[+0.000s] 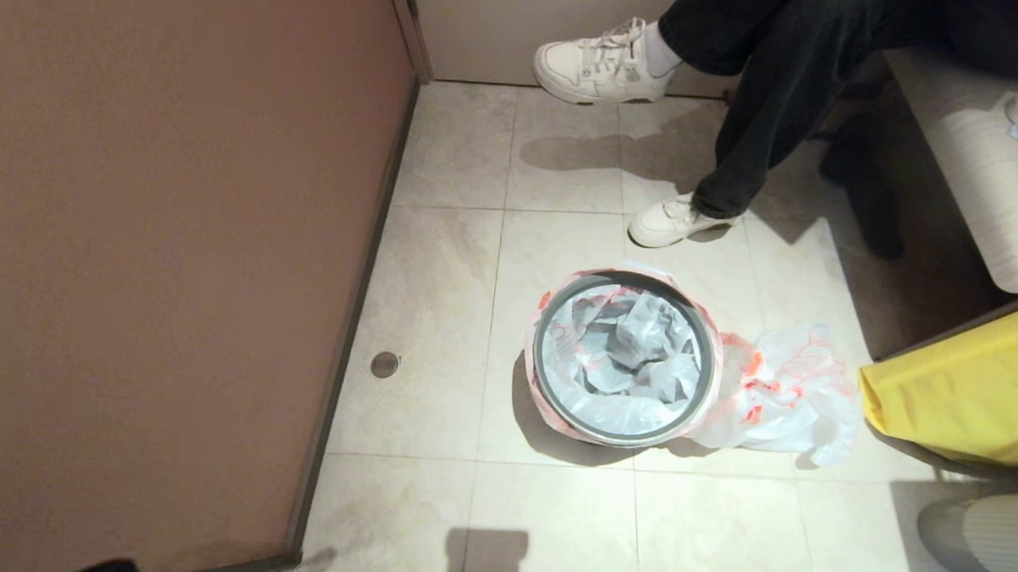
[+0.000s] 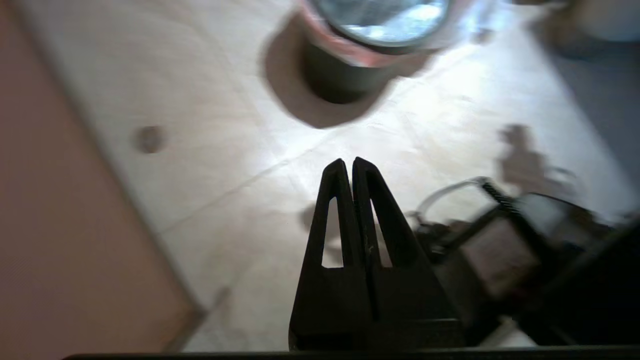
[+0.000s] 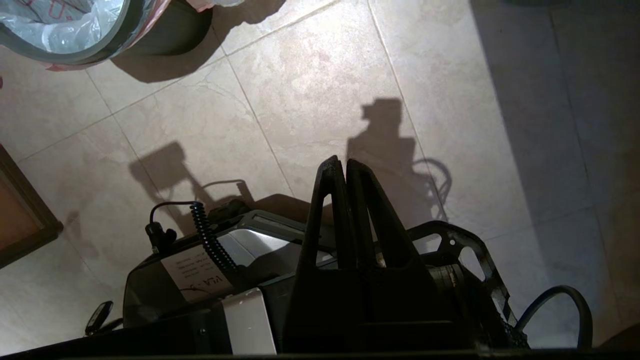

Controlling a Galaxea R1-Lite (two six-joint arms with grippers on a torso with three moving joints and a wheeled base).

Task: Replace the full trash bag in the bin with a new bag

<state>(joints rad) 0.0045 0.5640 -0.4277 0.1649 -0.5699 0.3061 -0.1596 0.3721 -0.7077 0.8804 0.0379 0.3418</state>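
1. Black left hand [image 2: 348, 165] is clenched tight with nothing in it, hanging over bare floor tile [image 2: 210, 165] on the near side of the bin [image 2: 340, 75].
2. Right hand [image 3: 339, 165] is the same deal: fingers pressed together, empty, above the tile near the robot's own base [image 3: 210, 270].
3. Bin [image 1: 625, 358] sits mid-floor with the full trash bag [image 1: 629, 349] inside, pink-red edge folded over the grey hoop.
4. New bag [image 1: 789, 397] lies crumpled on the floor, touching the bin's right side.
5. Red print on both bags, and the base has a white label, but I can't read either.
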